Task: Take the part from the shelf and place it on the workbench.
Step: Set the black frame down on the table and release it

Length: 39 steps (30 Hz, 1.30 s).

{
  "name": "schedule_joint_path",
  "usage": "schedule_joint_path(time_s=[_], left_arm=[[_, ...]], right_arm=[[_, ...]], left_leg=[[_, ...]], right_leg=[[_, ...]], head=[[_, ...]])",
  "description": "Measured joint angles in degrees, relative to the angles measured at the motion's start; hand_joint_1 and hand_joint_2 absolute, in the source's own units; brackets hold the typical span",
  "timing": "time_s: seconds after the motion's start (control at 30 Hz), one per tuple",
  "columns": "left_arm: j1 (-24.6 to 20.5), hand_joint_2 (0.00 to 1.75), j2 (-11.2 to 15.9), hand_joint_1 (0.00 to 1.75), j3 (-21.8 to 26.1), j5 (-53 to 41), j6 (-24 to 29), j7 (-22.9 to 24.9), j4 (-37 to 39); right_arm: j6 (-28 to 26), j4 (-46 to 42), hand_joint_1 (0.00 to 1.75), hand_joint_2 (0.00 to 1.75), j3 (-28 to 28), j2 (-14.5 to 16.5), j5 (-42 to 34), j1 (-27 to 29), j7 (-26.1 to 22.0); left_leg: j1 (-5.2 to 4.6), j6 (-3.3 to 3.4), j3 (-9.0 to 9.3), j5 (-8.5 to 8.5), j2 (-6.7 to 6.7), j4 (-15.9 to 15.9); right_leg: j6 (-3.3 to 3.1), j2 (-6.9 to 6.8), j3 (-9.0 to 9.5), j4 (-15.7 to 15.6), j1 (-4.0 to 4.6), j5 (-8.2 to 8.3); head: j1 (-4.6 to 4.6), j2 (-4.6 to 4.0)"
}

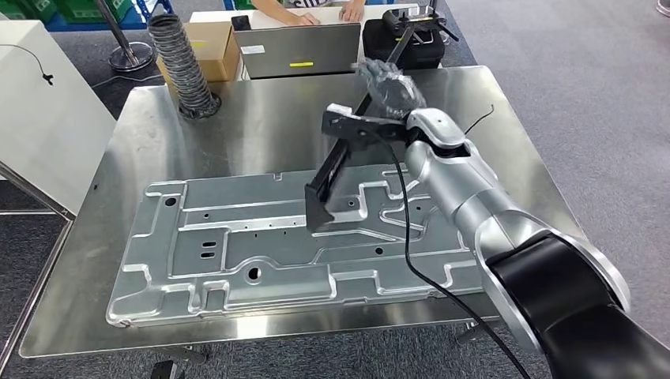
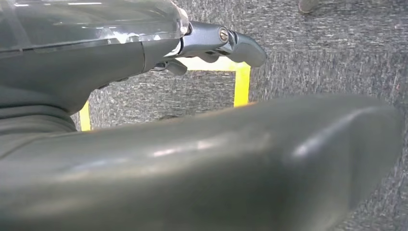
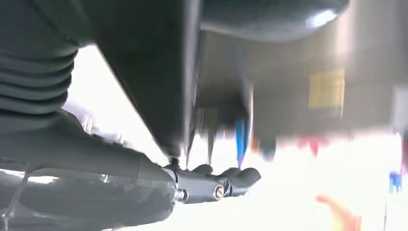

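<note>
Your robot's right hand [image 1: 387,83] holds a long black part between its thumb and straight fingers, near its upper end at about one o'clock on the steel desk [image 1: 142,126]. The part slants down toward the centre, its lower foot just above or touching the large stamped metal plate [image 1: 237,245] lying on the desk; which, you cannot tell. The left hand [image 2: 221,45] hangs over grey carpet, holding nothing, fingers loosely extended. Judging from this, the part is already off the shelf and over the desk. What remains is placing it on the desk.
</note>
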Motion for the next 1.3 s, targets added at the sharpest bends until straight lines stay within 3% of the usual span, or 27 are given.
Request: schedule_joint_path(time_s=[0.07, 0.1, 0.17, 0.23, 0.33, 0.4, 0.47, 0.53, 0.57, 0.6, 0.63, 0.7, 0.77, 0.87, 0.93, 1.03, 1.07, 1.1, 1.13, 1.23, 1.3], left_arm=[[0.31, 0.00, -0.02, 0.00, 0.11, 0.01, -0.08, -0.17, 0.00], [0.41, 0.00, -0.02, 0.00, 0.19, 0.01, -0.10, -0.25, 0.00], [0.41, 0.00, -0.02, 0.00, 0.37, 0.01, -0.12, -0.40, -0.01], [0.32, 0.00, -0.05, 0.00, 0.54, 0.01, 0.00, -0.54, -0.01], [0.61, 0.00, -0.21, 0.00, 0.85, -0.02, 0.42, -0.80, 0.00], [0.95, 0.00, -0.38, 0.00, 0.96, -0.03, 0.60, -1.06, -0.01], [1.07, 0.00, -0.50, 0.00, 1.04, -0.11, 0.67, -1.44, -0.01], [1.06, 0.00, -0.51, 0.00, 1.12, -0.28, 0.67, -1.69, 0.00], [1.04, 0.00, -0.54, 0.00, 1.15, -0.37, 0.67, -1.73, 0.00], [1.02, 0.00, -0.57, 0.00, 1.19, -0.41, 0.66, -1.74, 0.00], [0.97, 0.00, -0.61, 0.00, 1.21, -0.43, 0.66, -1.75, 0.00], [0.84, 0.00, -0.71, 0.00, 1.25, -0.44, 0.64, -1.78, 0.00], [0.74, 0.00, -0.81, 0.00, 1.28, -0.43, 0.58, -1.82, 0.00], [0.71, 0.00, -0.87, 0.00, 1.37, -0.43, 0.54, -1.95, -0.01], [0.64, 0.00, -0.89, 0.00, 1.44, -0.43, 0.54, -2.22, -0.01], [0.77, 0.00, -0.91, 0.00, 1.71, -0.38, 0.54, -2.55, 0.00], [0.85, 0.00, -0.91, 0.00, 1.86, -0.34, 0.54, -2.60, 0.00], [0.92, 0.00, -0.91, 0.00, 2.01, -0.29, 0.54, -2.64, 0.00], [0.95, 0.00, -0.90, 0.00, 2.14, -0.24, 0.54, -2.70, -0.01], [0.93, 0.00, -0.85, 0.00, 2.40, -0.11, 0.54, -2.93, -0.01], [0.96, 0.00, -0.85, 0.00, 2.47, -0.08, 0.54, -3.07, 0.00]], right_arm=[[-1.98, -1.71, 0.00, 0.00, -1.41, -0.53, 0.07, 0.02, 0.45], [-1.54, -2.40, 0.00, 0.00, -1.89, -0.70, 0.14, 0.20, 0.59], [-1.34, -3.74, 0.00, 0.00, -2.63, -0.87, -0.08, 0.78, 0.29], [-5.36, -6.58, 0.00, 0.00, -4.29, -1.14, -2.72, 2.31, -2.41], [-21.41, -17.28, 0.00, 0.00, -9.60, -2.40, -10.47, 7.31, -8.74], [-28.36, -25.59, 0.00, 0.00, -12.91, -3.58, -14.53, 9.91, -11.39], [-30.35, -32.60, 0.00, 0.00, -15.41, -4.74, -16.90, 11.74, -13.91], [-31.23, -37.24, 0.00, 0.00, -16.95, -5.44, -17.82, 13.47, -15.80], [-31.55, -39.04, 0.00, 0.00, -17.45, -5.71, -17.99, 14.41, -16.34], [-31.70, -40.50, 0.00, 0.00, -17.82, -5.91, -18.09, 15.26, -16.62], [-31.73, -41.66, 0.00, 0.00, -18.08, -6.10, -18.11, 15.93, -16.76], [-31.78, -43.61, 0.00, 0.00, -18.57, -6.39, -18.16, 16.63, -16.91], [-31.83, -45.01, 0.00, 0.00, -18.96, -6.54, -18.27, 16.73, -17.15], [-31.85, -45.86, 0.00, 0.00, -19.12, -6.64, -18.17, 16.86, -17.68], [-31.84, -45.94, 0.00, 0.00, -19.12, -6.69, -17.89, 16.89, -17.88], [-31.83, -45.63, 0.00, 0.00, -19.12, -6.71, -17.64, 17.04, -17.97], [-31.83, -45.43, 0.00, 0.00, -19.12, -6.71, -17.53, 17.17, -17.98], [-31.83, -45.26, 0.00, 0.00, -19.12, -6.71, -17.43, 17.29, -18.00], [-31.83, -45.10, 0.00, 0.00, -19.12, -6.71, -17.37, 17.36, -18.00], [-31.83, -44.86, 0.00, 0.00, -19.12, -6.71, -17.45, 17.34, -17.95], [-31.83, -44.73, 0.00, 0.00, -19.10, -6.71, -17.61, 17.29, -17.88]], left_leg=[[0.06, -0.19, -2.74, -1.74, 0.01, 5.94], [0.07, -0.21, -2.86, -1.01, 0.01, 6.05], [0.14, -0.08, -0.07, 3.10, 0.05, -0.37], [0.07, 0.26, 3.21, 5.79, 0.09, -7.37], [-0.16, 1.13, 3.96, 5.81, -0.19, -9.56], [-0.07, 1.89, 4.08, 5.91, -0.33, -9.83], [0.11, 2.50, 4.27, 6.00, -0.32, -10.13], [0.06, 2.73, 4.30, 5.94, -0.22, -10.12], [0.03, 2.76, 4.32, 5.91, -0.15, -10.11], [0.00, 2.79, 4.35, 5.89, -0.09, -10.10], [-0.03, 2.78, 4.38, 5.87, -0.07, -10.09], [-0.16, 2.72, 4.45, 5.82, -0.09, -10.06], [-0.37, 2.41, 4.40, 5.77, -0.15, -10.01], [-0.37, 1.56, 4.42, 5.70, -0.13, -10.14], [-0.38, 1.01, 3.81, 4.34, -0.09, -8.46], [-0.18, 0.46, -0.55, -0.76, -0.04, 1.51], [-0.13, 0.34, -1.99, -1.73, -0.03, 4.56], [-0.11, 0.25, -2.64, -1.63, -0.03, 5.82], [-0.10, 0.22, -2.16, -0.38, -0.02, 4.68], [-0.15, 0.55, 3.01, 4.82, 0.06, -6.27], [-0.30, 1.09, 4.51, 5.39, 0.03, -9.57]], right_leg=[[-0.12, 0.01, 0.14, 0.02, 0.10, -0.10], [-0.12, 0.06, 0.25, 0.05, 0.12, -0.17], [0.10, 0.20, 0.44, 0.30, 0.11, -0.44], [0.59, 0.29, 0.25, 0.75, 0.35, -0.76], [1.42, 0.01, -0.06, 0.97, 0.54, -0.92], [2.09, -0.19, -0.18, 1.75, 0.33, -1.82], [2.71, -0.19, -2.08, 6.31, 0.15, -4.72], [3.07, -0.18, -5.87, 14.18, 0.11, -8.25], [3.13, -0.18, -7.29, 16.90, 0.10, -8.95], [3.09, -0.18, -7.71, 17.55, 0.10, -8.57], [2.97, -0.18, -7.10, 16.10, 0.11, -7.28], [2.42, -0.18, -3.22, 8.07, 0.22, -3.43], [1.85, -0.20, -0.20, 1.75, 0.53, -1.22], [1.25, -0.22, 0.35, 0.43, 0.62, -0.86], [0.63, -0.32, 0.72, -0.22, 0.28, -0.53], [0.12, -0.41, 0.92, -0.48, 0.22, -0.41], [0.09, -0.40, 0.92, -0.43, 0.25, -0.44], [0.09, -0.37, 0.92, -0.35, 0.26, -0.48], [0.13, -0.34, 0.94, -0.24, 0.24, -0.55], [0.63, -0.28, 0.90, 0.43, 0.29, -1.05], [1.14, -0.26, 0.58, 0.79, 0.44, -1.17]], head=[[0.02, 0.00], [0.01, 0.00], [-0.01, 0.00], [0.01, 0.00], [0.03, 0.00], [0.09, 0.00], [0.34, 0.00], [0.50, 0.00], [0.50, 0.00], [0.51, 0.00], [0.51, 0.00], [0.51, 0.00], [0.47, 0.00], [0.45, 0.00], [0.38, 0.00], [0.20, 0.00], [0.22, 0.00], [0.21, 0.00], [0.20, 0.00], [0.22, 0.00], [0.25, 0.00]])
